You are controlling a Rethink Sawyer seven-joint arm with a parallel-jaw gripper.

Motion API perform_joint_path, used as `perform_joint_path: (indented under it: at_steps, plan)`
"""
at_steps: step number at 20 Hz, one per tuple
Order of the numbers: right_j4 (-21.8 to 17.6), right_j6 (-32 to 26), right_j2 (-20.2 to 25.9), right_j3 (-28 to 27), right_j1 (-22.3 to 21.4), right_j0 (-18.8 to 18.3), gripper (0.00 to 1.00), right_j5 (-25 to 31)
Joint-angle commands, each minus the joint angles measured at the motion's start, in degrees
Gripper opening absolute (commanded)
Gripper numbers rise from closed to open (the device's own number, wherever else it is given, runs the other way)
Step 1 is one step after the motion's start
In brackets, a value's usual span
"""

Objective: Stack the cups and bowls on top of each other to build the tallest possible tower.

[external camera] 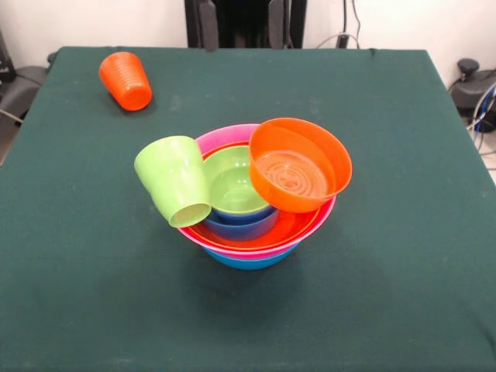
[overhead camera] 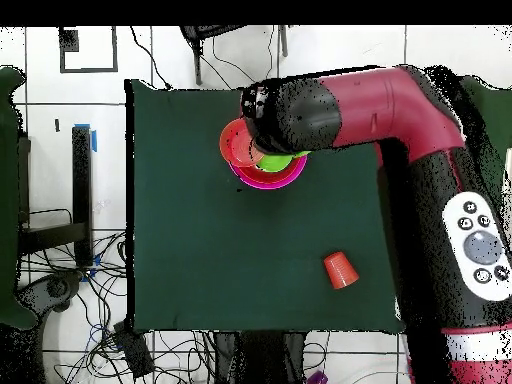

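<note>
The red and black arm point(overhead camera: 400, 110) reaches across the green table point(external camera: 403, 232) from the right in the overhead view, its black end lying over the pile of bowls. In the front view only the gripper point(external camera: 242, 22) shows — two dark fingers point(external camera: 207, 23) at the top edge, set apart and holding nothing.

The tower point(external camera: 252, 201) stands near the table's middle. A large blue bowl point(external camera: 248, 261) forms the base, with a large pink bowl point(external camera: 232, 136) and a large orange bowl point(external camera: 263, 232) nested in it. Inside sits a small blue bowl point(external camera: 244, 225) holding a small green bowl point(external camera: 236, 186).

A small orange bowl point(external camera: 298, 164) leans tilted on the right rim, and a green cup point(external camera: 174, 180) leans tilted against the left side — its base faces down and toward the viewer.

An orange ribbed cup point(external camera: 125, 80) lies on its side, well apart, near the far left corner.
</note>
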Motion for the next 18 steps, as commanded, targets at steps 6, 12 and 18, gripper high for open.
perform_joint_path:
  at_steps: [6,12,18]
  plan:
    - [-4.36,-10.42,-5.25,-13.34,9.88,2.97,1.0,6.66]
    - [-2.65,-12.3,-5.07,-13.39,11.0,1.07,1.0,6.75]
    - [-2.98,-11.91,-5.31,-13.05,11.09,1.04,1.0,6.01]
